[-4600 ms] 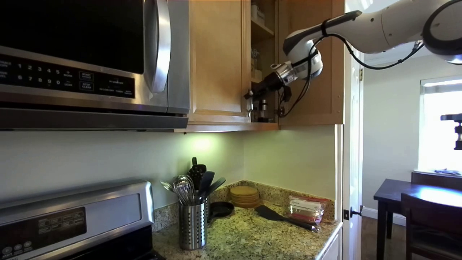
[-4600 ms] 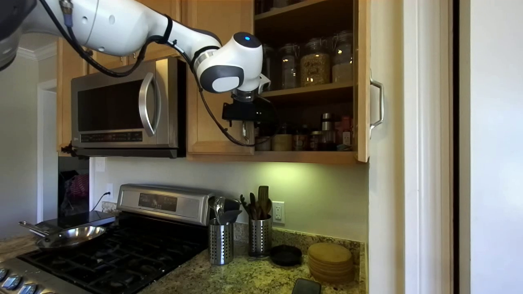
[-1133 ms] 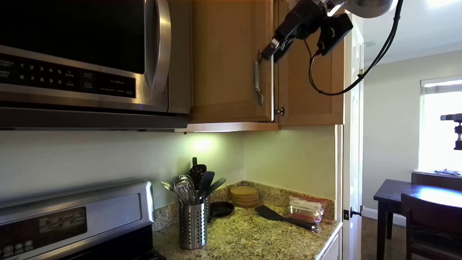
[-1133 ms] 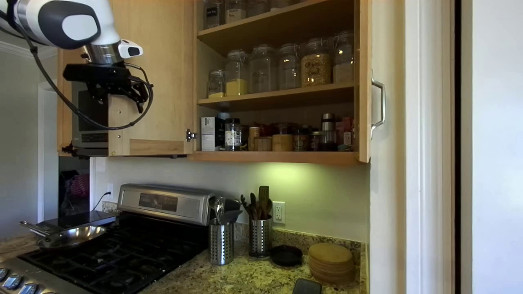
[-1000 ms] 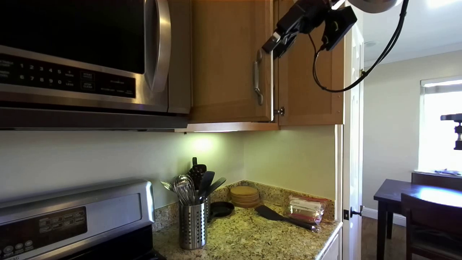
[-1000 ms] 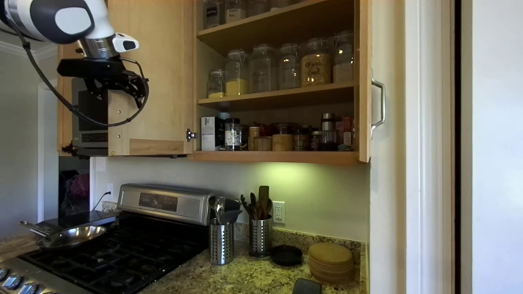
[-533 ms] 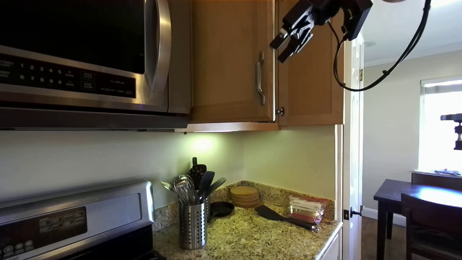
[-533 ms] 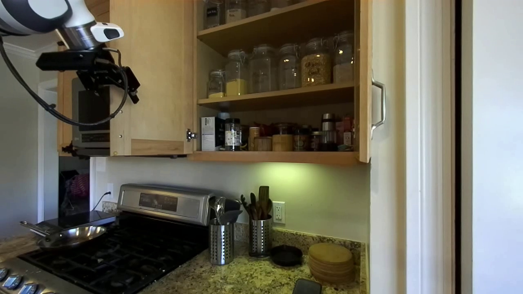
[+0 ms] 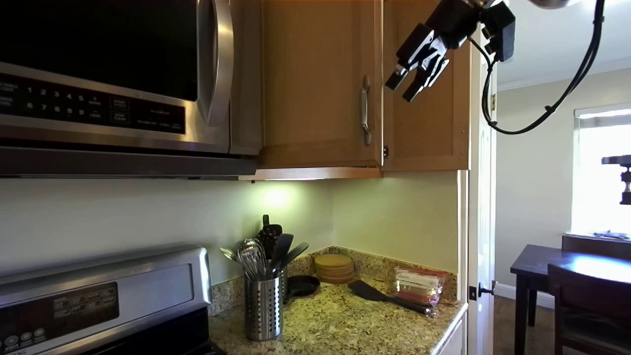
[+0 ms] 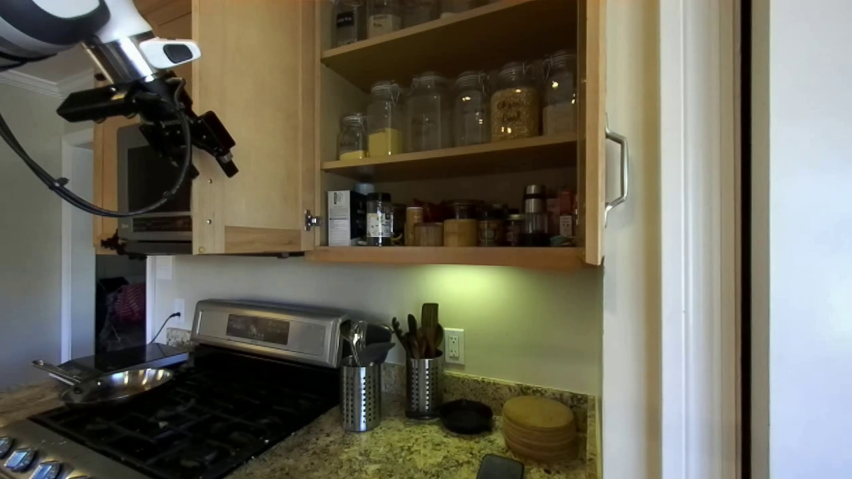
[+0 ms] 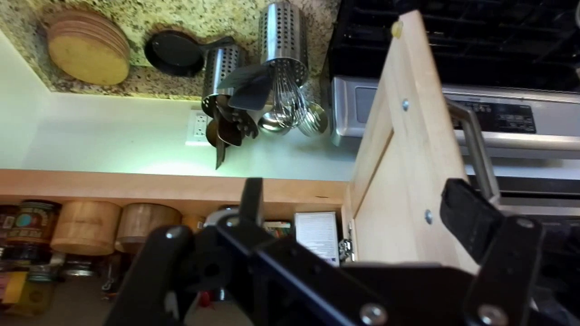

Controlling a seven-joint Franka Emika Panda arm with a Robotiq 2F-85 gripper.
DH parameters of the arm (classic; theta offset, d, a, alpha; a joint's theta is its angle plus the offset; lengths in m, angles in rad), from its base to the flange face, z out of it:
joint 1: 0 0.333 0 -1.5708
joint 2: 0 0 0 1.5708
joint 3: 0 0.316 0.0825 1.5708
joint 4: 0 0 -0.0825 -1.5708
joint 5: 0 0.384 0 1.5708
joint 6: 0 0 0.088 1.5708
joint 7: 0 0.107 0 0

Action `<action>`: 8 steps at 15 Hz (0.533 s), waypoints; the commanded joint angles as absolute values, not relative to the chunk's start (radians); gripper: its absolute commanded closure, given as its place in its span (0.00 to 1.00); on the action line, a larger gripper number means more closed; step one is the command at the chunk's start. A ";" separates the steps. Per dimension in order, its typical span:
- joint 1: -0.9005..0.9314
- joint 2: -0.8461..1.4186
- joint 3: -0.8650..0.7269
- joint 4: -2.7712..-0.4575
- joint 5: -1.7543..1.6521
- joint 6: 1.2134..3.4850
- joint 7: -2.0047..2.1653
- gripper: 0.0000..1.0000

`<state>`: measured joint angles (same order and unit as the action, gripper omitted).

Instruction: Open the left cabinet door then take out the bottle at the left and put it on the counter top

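The left cabinet door [image 9: 315, 84] stands open, with its silver bar handle facing the microwave. Its inner face shows in an exterior view [image 10: 259, 126] and in the wrist view [image 11: 398, 190]. My gripper [image 9: 401, 88] is open and empty near the door's free edge. In the wrist view [image 11: 358, 203] the door's inner face shows between its spread fingers; I cannot tell if a finger touches the door. The bottle [image 10: 379, 218], dark with a black cap and patterned label, stands upright at the left of the lowest shelf. The speckled counter top [image 9: 340, 320] is below.
A white box [image 10: 339, 216] stands left of the bottle, and jars [image 10: 459, 233] stand to its right. The right cabinet door [image 10: 592, 133] is open. Steel utensil holders [image 9: 263, 308] stand on the counter beside the stove [image 10: 219, 412]. The microwave [image 9: 98, 39] hangs beside the left door.
The left door was closed 4.6 seconds ago and is now open. In the last second its free edge has shifted slightly right in both exterior views. My gripper has moved off the handle.
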<state>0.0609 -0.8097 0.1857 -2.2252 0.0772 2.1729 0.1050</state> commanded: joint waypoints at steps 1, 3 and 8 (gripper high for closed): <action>0.017 -0.862 0.187 -2.254 0.024 2.105 0.171 0.00; -0.004 -0.864 0.189 -2.252 0.003 2.073 0.191 0.00; -0.057 -0.804 0.188 -2.251 -0.060 2.067 0.226 0.00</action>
<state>-0.0269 -0.8275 0.1866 -2.2390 -0.0198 2.0786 0.1877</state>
